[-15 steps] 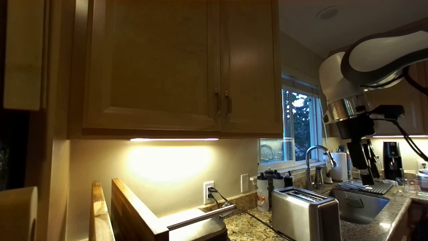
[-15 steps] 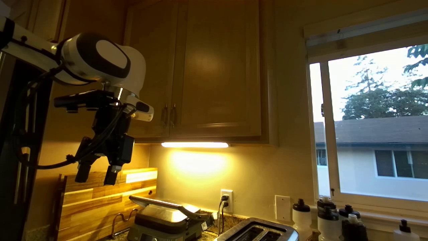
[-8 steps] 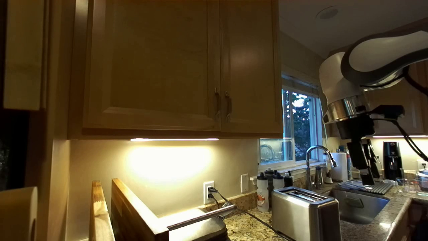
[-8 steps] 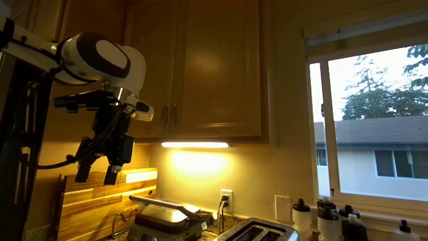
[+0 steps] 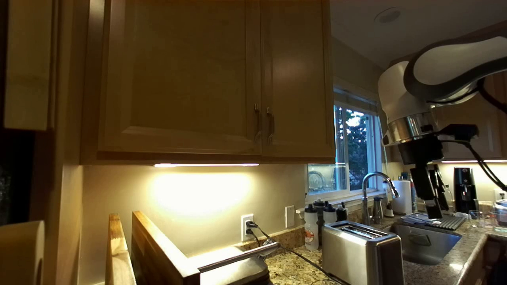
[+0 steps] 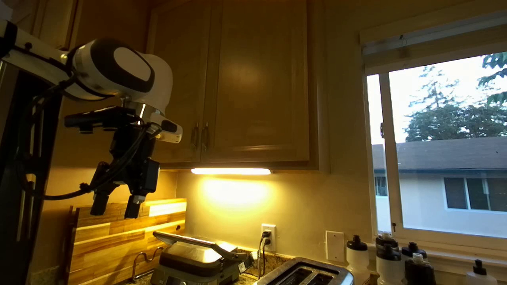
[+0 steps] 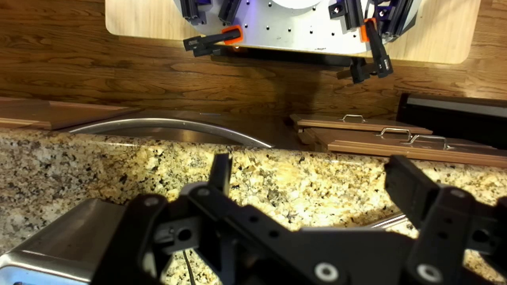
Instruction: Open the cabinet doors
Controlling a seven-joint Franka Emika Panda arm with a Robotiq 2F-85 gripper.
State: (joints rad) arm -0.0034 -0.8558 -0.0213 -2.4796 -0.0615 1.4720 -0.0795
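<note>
Two tan cabinet doors are shut side by side on the wall, a wide one (image 5: 186, 79) and one that looks narrower (image 5: 297, 75) in an exterior view. Both also show in an exterior view, as the left door (image 6: 180, 71) and the right door (image 6: 261, 87). Slim metal handles (image 5: 257, 122) (image 6: 204, 136) stand upright near the lower seam. My gripper (image 6: 115, 208) is open and empty, pointing down, apart from the doors and lower than the handles. It also shows in an exterior view (image 5: 439, 208). In the wrist view the open gripper (image 7: 309, 170) is above the counter; the doors are out of view there.
A steel toaster (image 5: 360, 253), a grill press (image 6: 198, 253), cutting boards (image 6: 126, 241) and several bottles (image 6: 390, 257) stand on the granite counter (image 7: 285, 186) below the cabinet. A faucet (image 5: 366, 194) and sink (image 5: 427, 245) are farther along. A bright light strip (image 6: 231, 171) is under the cabinet.
The gripper has shifted very slightly at its fingertips. The arm above it and the cabinet doors look unchanged.
</note>
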